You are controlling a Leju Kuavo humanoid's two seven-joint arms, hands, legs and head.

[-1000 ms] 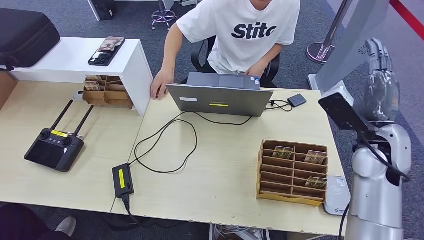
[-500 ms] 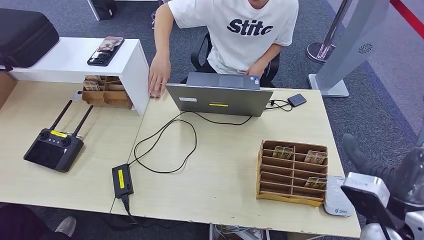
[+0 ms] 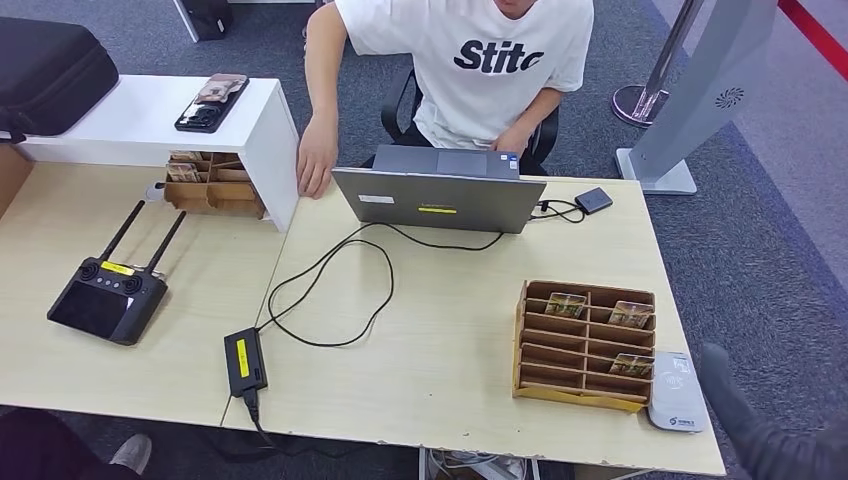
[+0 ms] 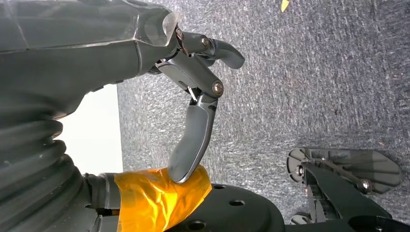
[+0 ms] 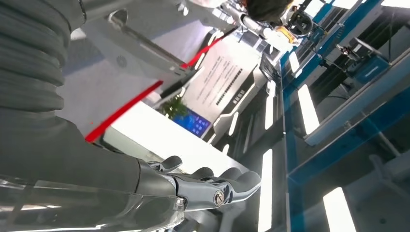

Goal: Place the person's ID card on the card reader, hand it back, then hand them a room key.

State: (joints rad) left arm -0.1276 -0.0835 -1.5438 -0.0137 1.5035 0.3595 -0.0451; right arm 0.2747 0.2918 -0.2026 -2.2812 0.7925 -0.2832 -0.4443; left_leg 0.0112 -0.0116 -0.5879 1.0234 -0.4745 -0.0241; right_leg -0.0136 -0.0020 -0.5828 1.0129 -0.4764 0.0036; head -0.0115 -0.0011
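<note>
Right hand (image 5: 212, 191): dark fingers stretched out straight, side by side, nothing in them; its dark tip shows at 4 o'clock in the head view, just beside the table corner. Left hand (image 4: 198, 96): hangs over grey carpet, thumb and fingers apart, holding nothing.

Small white rounded card reader (image 3: 674, 391) lies flat at 4 o'clock on the pale wooden table (image 3: 450, 300), touching the brown cardboard slotted card organiser (image 3: 584, 343). 3 cards sit in its slots. ID card: cannot tell where it is.

Toward 8 o'clock, black power brick with yellow label (image 3: 245, 359); at 9, black antenna remote controller (image 3: 110, 293).

At 12, grey open laptop (image 3: 440, 196); behind it a seated person in a white T-shirt (image 3: 470, 60), one hand (image 3: 316, 160) at the white shelf's (image 3: 140, 120) edge.
</note>
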